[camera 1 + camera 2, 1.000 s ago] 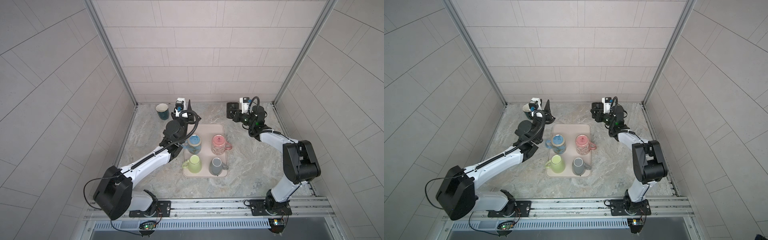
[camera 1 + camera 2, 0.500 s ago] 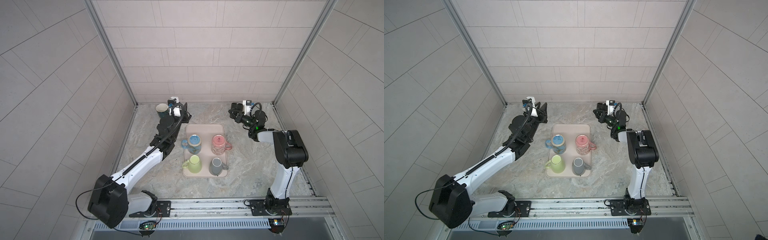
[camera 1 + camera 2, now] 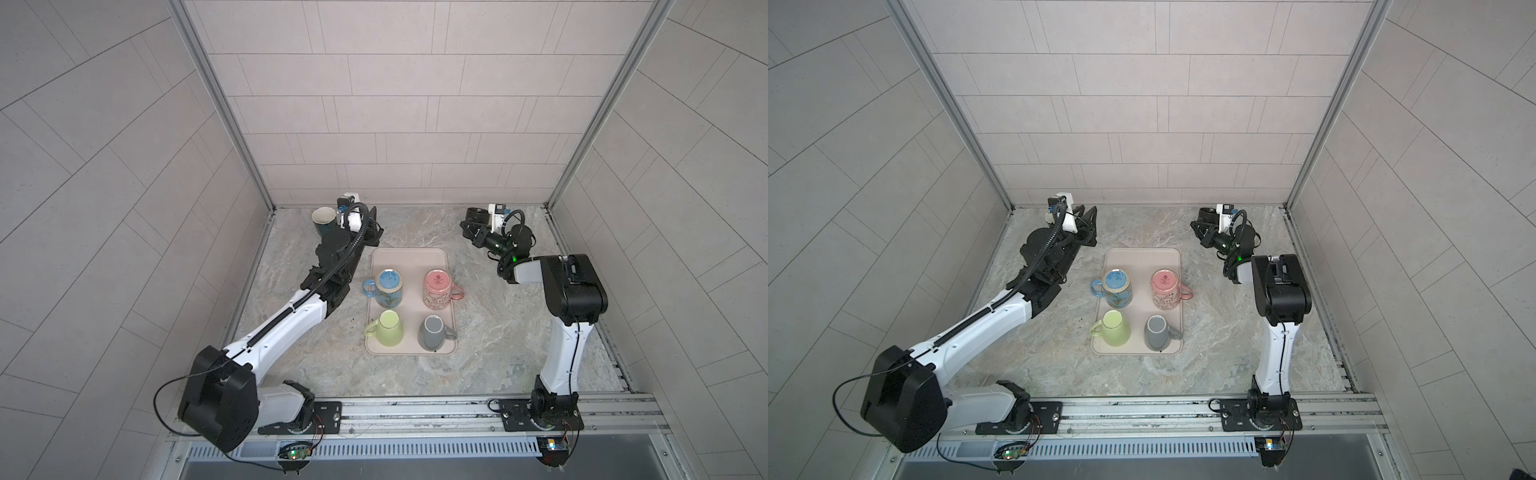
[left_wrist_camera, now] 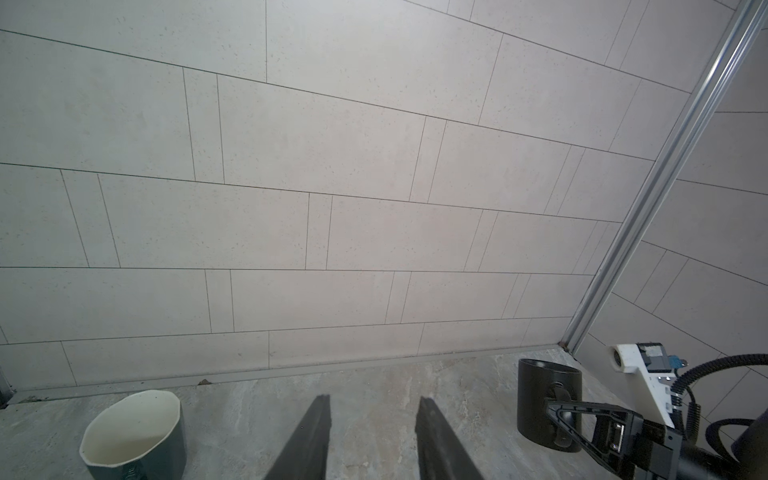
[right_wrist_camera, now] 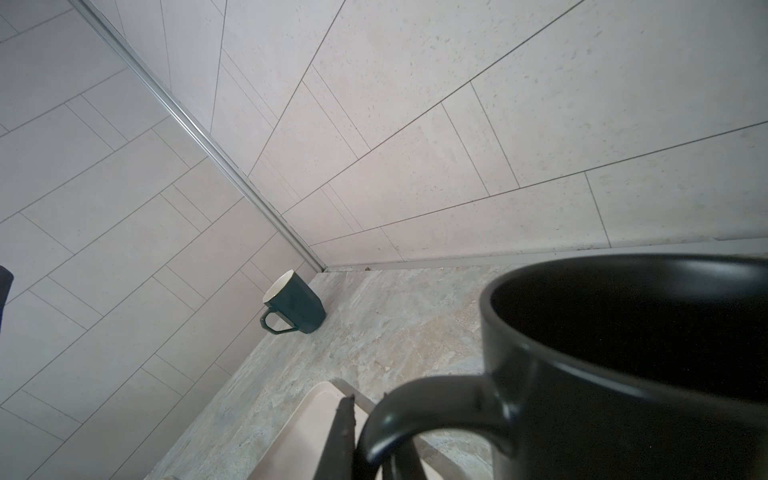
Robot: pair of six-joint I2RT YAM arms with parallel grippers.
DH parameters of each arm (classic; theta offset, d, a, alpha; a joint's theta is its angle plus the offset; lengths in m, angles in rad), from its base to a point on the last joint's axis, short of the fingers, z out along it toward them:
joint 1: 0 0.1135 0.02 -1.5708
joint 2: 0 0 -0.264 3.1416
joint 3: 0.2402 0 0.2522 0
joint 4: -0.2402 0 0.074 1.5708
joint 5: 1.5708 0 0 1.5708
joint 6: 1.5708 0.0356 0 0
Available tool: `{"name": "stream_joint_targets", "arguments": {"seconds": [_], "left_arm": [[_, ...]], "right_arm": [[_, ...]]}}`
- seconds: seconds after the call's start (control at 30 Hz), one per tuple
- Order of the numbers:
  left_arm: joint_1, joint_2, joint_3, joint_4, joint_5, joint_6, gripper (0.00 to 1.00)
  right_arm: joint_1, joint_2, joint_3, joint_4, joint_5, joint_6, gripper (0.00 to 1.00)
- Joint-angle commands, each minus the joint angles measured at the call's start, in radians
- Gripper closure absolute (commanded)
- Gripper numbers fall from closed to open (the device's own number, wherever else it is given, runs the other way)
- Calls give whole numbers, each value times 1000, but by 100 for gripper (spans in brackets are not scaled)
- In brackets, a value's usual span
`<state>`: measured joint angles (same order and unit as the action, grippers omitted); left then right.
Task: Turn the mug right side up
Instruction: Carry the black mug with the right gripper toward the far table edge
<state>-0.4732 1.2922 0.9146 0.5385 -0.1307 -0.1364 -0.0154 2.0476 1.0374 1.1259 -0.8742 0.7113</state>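
Right wrist view: the black mug (image 5: 623, 374) fills the near part of the picture, mouth up, its handle looped around one dark finger
Black mug, place: far right of the tabletop (image 3: 478, 324), well apart from the tray (image 3: 409, 259); in the left wrist view it stands upright and its base looks to rest on the stone surface
Right gripper (image 3: 471, 232): pinched closed on the black mug's handle, one finger through the loop and one outside it
Left gripper (image 4: 372, 402): jaws narrowly parted with nothing between them, pointing at the far wall, just beside the teal mug (image 4: 133, 436)
Teal mug: far left corner, upright, pale inside showing, touched by nothing
Tray: blue mug (image 3: 388, 286) and pink mug (image 3: 436, 289) in the far row, green mug (image 3: 384, 328) and grey mug (image 3: 432, 332) in the near row; all four look to stand base up
Step in hand: as I judge it, the black mug is already turned and the job now is to set it down and let go
Doing it well: make sure the base sits flat before the jaws part; open only enough to free the handle; draw the inner finger straight back out of the loop, level with the tabletop, with no lift and no twist
Risk: a finger that catches the loop on the way out would drag or tip the mug toward the tray
Left of the task: the four mugs on the tray, by the look of them
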Motion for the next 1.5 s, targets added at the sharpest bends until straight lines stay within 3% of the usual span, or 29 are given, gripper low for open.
{"name": "stream_joint_targets", "arguments": {"seconds": [0.0,0.17,0.53,1.03,1.47], "left_arm": [[5,8,34,3,14,-11,63],[5,18,36,3,20,-14,63],[5,30,34,9,31,-18,63],[5,34,28,20,46,-19,63],[5,25,12,26,47,-14,63]], "right_arm": [[-2,-10,25,19,11,-99,100],[-6,1,17,-21,29,-150,100],[-11,79,1,109,30,-91,100],[-8,94,-46,149,48,-76,100],[5,76,-65,98,66,-118,80]]}}
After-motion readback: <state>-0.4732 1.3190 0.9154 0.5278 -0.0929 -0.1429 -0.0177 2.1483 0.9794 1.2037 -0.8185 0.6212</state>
